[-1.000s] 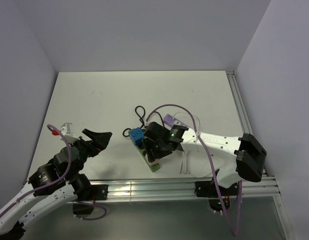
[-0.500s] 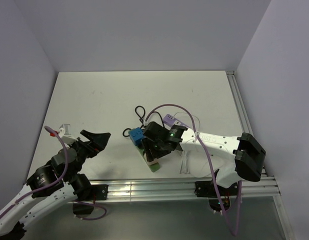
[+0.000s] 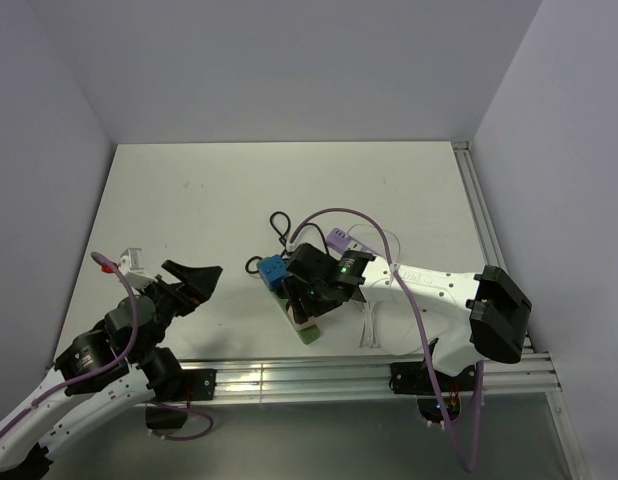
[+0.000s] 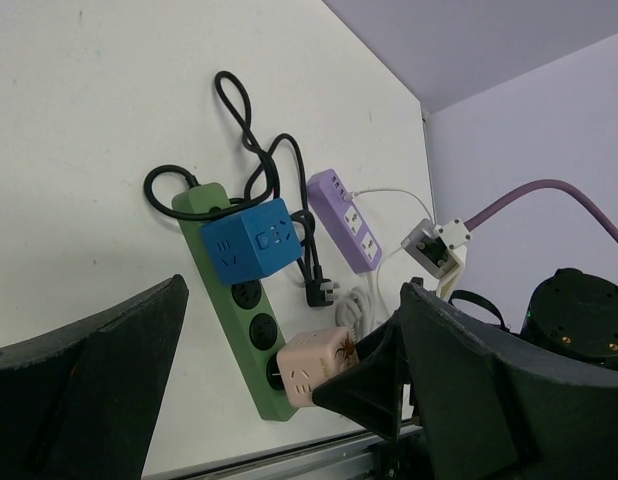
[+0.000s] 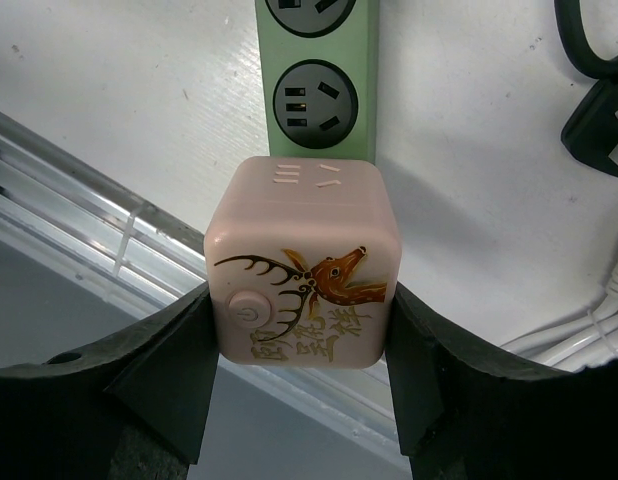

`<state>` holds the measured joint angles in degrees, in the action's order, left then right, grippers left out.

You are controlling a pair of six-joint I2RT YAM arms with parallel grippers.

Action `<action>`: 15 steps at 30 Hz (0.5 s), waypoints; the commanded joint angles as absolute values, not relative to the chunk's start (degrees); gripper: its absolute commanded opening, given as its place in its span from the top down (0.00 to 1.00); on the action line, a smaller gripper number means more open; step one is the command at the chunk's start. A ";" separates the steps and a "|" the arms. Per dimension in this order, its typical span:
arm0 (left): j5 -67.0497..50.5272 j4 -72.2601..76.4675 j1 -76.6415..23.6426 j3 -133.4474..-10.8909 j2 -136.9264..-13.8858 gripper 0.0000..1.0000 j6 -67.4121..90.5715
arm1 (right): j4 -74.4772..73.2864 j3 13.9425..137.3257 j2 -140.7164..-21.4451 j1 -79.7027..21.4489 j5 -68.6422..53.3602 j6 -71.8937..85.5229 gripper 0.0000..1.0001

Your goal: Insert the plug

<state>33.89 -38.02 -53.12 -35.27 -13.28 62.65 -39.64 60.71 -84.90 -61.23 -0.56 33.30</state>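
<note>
Plug (image 4: 251, 240): a bright blue, smooth plastic cube with rounded edges and socket slots on its visible faces. It sits on the far end of the green power strip (image 4: 251, 312), a long matte bar with round black sockets; its prongs are hidden. Looped black cord (image 4: 244, 130) lies just beyond it on the white table (image 3: 239, 190). At the strip's near end, the right gripper (image 5: 301, 340) clamps a pink cube adapter (image 5: 301, 265), glossy, with a deer drawing and a round button, its black fingers (image 5: 179, 360) pressed to opposite sides. The left gripper (image 4: 279, 330) hangs spread wide at the near left, holding nothing. A purple strip (image 4: 347, 222) lies to the right.
</note>
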 commanded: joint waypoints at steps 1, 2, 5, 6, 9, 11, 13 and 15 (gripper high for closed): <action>33.58 -37.09 -53.17 -35.07 -13.71 0.07 61.88 | -41.40 59.59 -83.76 -60.56 2.72 32.08 1.00; 33.57 -37.09 -53.17 -35.07 -13.80 0.07 61.79 | -41.40 59.50 -83.59 -60.56 2.72 31.99 1.00; 33.57 -37.00 -53.17 -35.07 -13.89 0.07 61.70 | -41.75 59.33 -83.41 -60.21 2.81 31.56 1.00; 33.57 -37.00 -53.17 -35.07 -13.97 0.07 61.70 | -41.66 59.33 -83.32 -60.12 2.55 31.64 1.00; 33.57 -37.00 -53.17 -34.89 -13.89 0.07 61.79 | -41.40 58.98 -83.41 -59.85 1.41 31.29 1.00; 33.49 -37.09 -53.17 -34.98 -13.80 0.07 61.79 | -41.40 58.62 -83.23 -59.94 1.32 31.20 1.00; 33.57 -37.09 -53.17 -34.89 -13.89 0.07 61.87 | -41.13 58.10 -82.88 -59.94 0.53 31.11 1.00; 33.66 -37.18 -53.17 -34.81 -13.89 0.07 61.96 | -40.70 57.66 -82.71 -59.94 0.26 30.85 1.00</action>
